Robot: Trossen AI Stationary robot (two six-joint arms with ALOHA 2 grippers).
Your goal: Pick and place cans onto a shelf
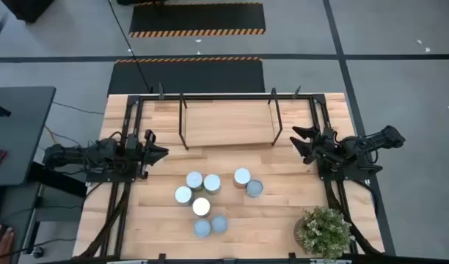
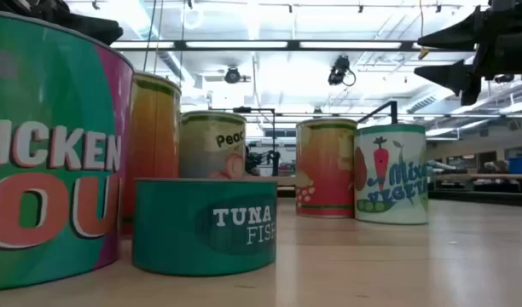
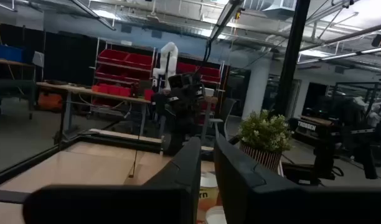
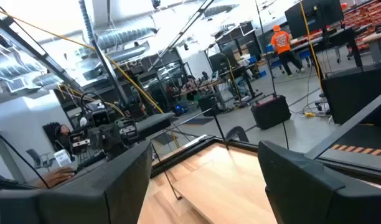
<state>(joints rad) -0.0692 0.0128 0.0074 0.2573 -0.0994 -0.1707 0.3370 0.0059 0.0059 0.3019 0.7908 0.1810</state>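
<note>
Near the front middle of the surface (image 1: 151,220) you have eight cans (image 1: 202,206) packed close, some touching; the shelf (image 1: 228,123) behind them holds nothing yet. Your left tool (image 1: 160,152) and right tool (image 1: 298,139) both wait at the sides, the left nearly closed, the right mostly open, and grasping nothing. If you reach into the cluster, a finger may push a neighbouring can over, because the gaps are narrow.
</note>
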